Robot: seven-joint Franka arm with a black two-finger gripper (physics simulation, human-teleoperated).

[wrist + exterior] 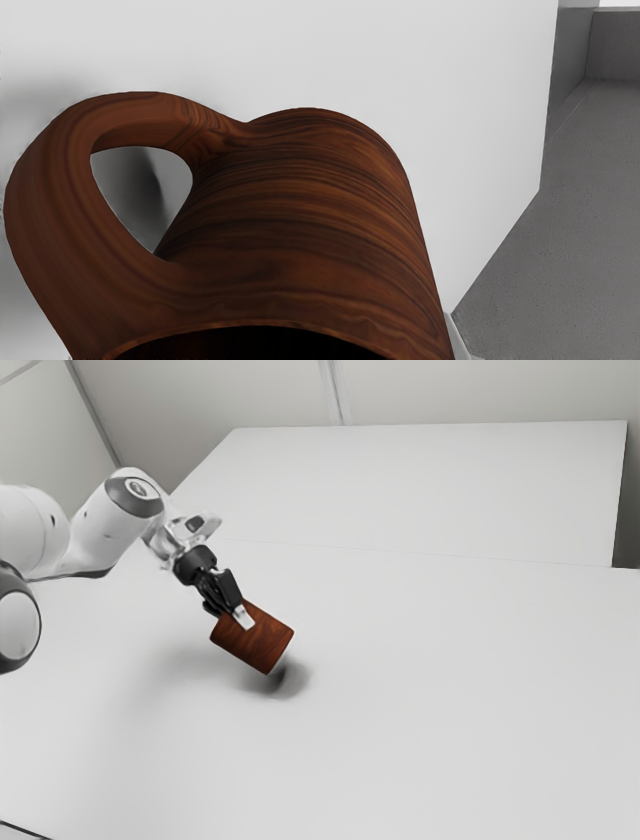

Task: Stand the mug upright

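Note:
The brown wood-grained mug (pixel 262 640) hangs tilted over the table in the exterior view, its lower corner close to its shadow; whether it touches the table I cannot tell. My gripper (pixel 240 617) is shut on the mug's body near its upper end, one pale fingertip across the near side and the other hidden. In the wrist view, the mug (pixel 300 215) has its dark mouth facing my hand and its looped handle standing out from one side. There my gripper (pixel 265 350) shows a sliver of one fingertip (pixel 457 336) against the wall away from the handle.
A wide white table (pixel 430 710) lies under the mug. Beyond it in the exterior view is another pale surface (pixel 430 490), with walls behind. Grey floor (pixel 560 280) shows past the table's edge in the wrist view.

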